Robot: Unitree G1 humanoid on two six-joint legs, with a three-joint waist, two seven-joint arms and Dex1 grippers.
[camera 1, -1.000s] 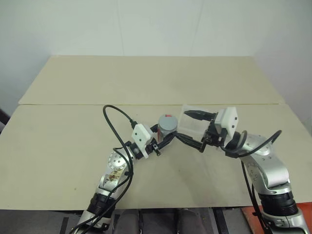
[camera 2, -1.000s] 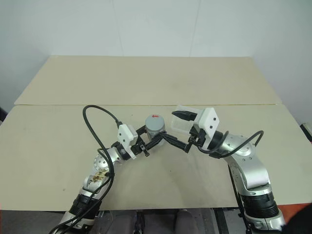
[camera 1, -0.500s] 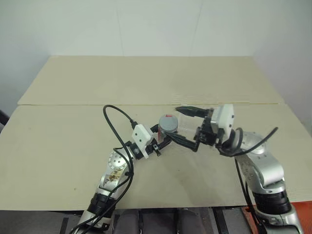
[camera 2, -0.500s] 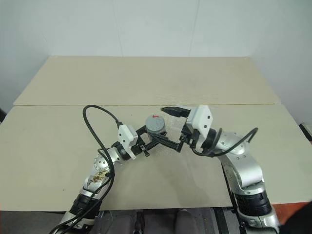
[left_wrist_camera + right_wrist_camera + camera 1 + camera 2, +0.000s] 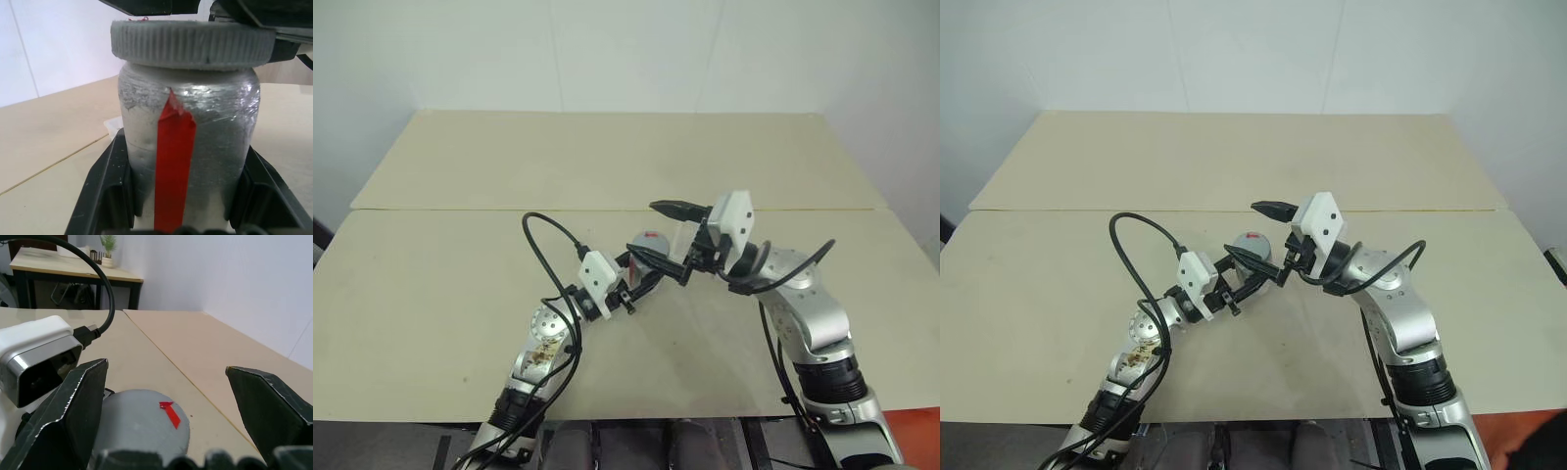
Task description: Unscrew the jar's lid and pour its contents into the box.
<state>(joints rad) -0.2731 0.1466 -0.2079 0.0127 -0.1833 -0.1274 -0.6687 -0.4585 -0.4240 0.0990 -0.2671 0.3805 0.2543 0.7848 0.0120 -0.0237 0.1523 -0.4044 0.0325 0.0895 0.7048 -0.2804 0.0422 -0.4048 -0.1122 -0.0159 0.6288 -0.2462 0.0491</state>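
My left gripper (image 5: 638, 269) is shut on the jar (image 5: 188, 147), a silvery cylinder with a red stripe, and holds it upright just above the table. The grey lid (image 5: 142, 423) with its small red mark sits on top of the jar. My right gripper (image 5: 664, 235) is open and comes in from the right, level with the lid. One finger (image 5: 73, 416) is on each side of the lid, and neither touches it. The clear box (image 5: 685, 235) lies on the table just right of the jar, mostly hidden behind the right gripper.
The beige table (image 5: 460, 255) has a seam running across it behind the jar, with a second panel (image 5: 607, 157) beyond. A black cable (image 5: 543, 240) loops up from my left wrist. A white wall rises at the far edge.
My right gripper has moved left and slightly up, from beside the box to straddling the lid, still open. The left gripper and the jar have stayed in place.
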